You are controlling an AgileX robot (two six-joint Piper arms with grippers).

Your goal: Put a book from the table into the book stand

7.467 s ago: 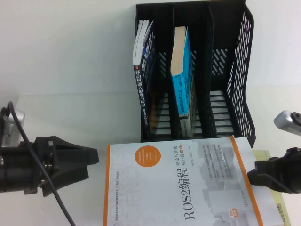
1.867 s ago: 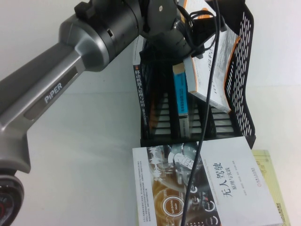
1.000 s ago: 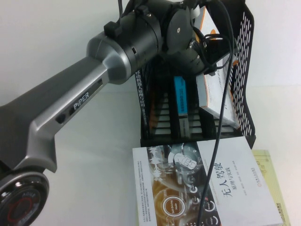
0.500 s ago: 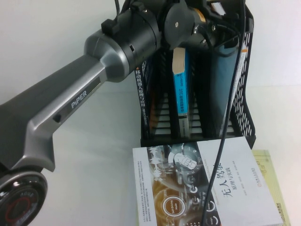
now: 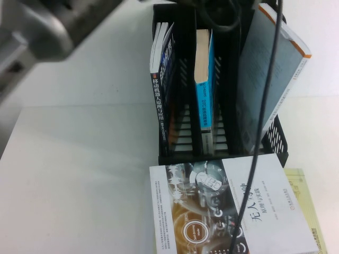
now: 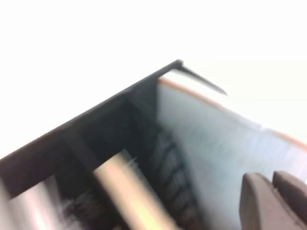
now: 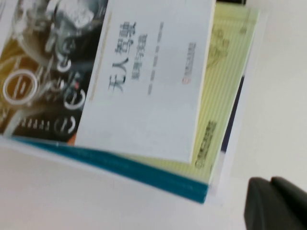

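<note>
Orange-edged book (image 5: pixel 270 79) leans in the book stand (image 5: pixel 275 143) rightmost slot. Left gripper (image 6: pixel 273 201) beside it, right gripper (image 7: pixel 276 203) near the table stack (image 7: pixel 144 81); can't tell either's opening.

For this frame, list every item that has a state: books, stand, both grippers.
Orange-edged book: upright in the stand's right slot, leaning right.
Blue book: upright, middle slot.
Dark book: upright, left slot.
Book stand: every slot occupied.
Top book of the stack: lying flat on the other books.
Left gripper: above the stand, beside the orange-edged book.
Right gripper: over the table near the stack.
</note>
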